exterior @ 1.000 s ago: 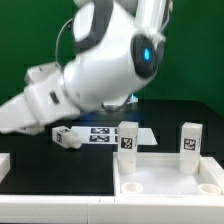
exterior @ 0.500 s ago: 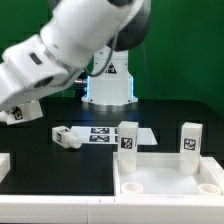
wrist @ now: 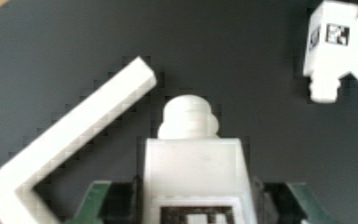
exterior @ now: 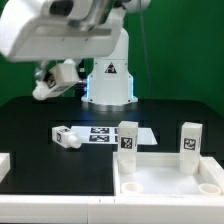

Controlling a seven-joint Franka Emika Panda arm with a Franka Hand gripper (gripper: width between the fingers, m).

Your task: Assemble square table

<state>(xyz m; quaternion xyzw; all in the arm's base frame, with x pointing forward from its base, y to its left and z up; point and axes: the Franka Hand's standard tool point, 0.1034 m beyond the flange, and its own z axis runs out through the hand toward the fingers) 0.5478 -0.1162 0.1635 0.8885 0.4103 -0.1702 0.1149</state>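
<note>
Green wall is showing behind the black bench [exterior: 30, 125]. Robot arm [exterior: 60, 30] is filling the exterior view's top and running out of frame. The pincer [exterior: 52, 82] is looking small and blurry there, so its jaws are hard to read. Wrist view is settling it: pincer [wrist: 194, 198] is gripping a white leg [wrist: 197, 165] between dark fingers [wrist: 101, 200] that the frame edge is cropping.

White block [exterior: 3, 163] is getting clipped at the exterior view's left edge; can't identify it. Marker board [exterior: 108, 133] is lying mid-bench with a loose leg [exterior: 67, 137] just beside it. L-shaped strip [wrist: 78, 135] is lying on the bench beyond the held leg.

The tabletop [exterior: 165, 182] is sitting at the exterior view's lower right, partly cropped and well apart from the raised pincer. It is carrying one upright leg [exterior: 128, 138] and a second upright leg [exterior: 190, 140].
</note>
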